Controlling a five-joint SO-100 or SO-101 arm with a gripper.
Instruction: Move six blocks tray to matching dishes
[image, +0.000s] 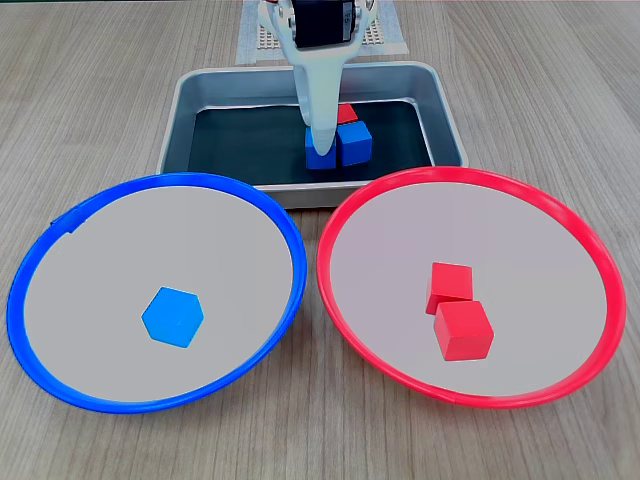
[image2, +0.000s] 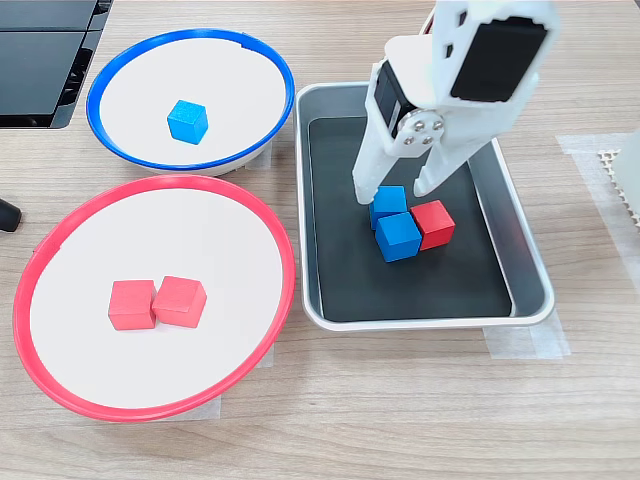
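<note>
The silver tray (image: 190, 100) (image2: 525, 270) holds three blocks in a cluster. My white gripper (image: 322, 140) (image2: 390, 188) reaches down into it, its fingers closing on both sides of one blue block (image: 320, 157) (image2: 388, 203) that rests on the black floor. A second blue block (image: 355, 143) (image2: 398, 237) and a red block (image: 347, 113) (image2: 433, 224) touch it. The blue-rimmed dish (image: 60, 220) (image2: 120, 70) holds one blue block (image: 172, 317) (image2: 187, 121). Two red blocks (image: 450, 283) (image2: 132, 304) lie side by side in the red-rimmed dish (image: 590, 260) (image2: 60, 230).
Both dishes sit close against the tray on a wooden table. A white perforated mat (image: 385, 38) (image2: 625, 180) lies behind the arm's base. A black device (image2: 40, 50) occupies one table corner beside the blue-rimmed dish. Tape strips (image2: 525, 345) hold the tray down.
</note>
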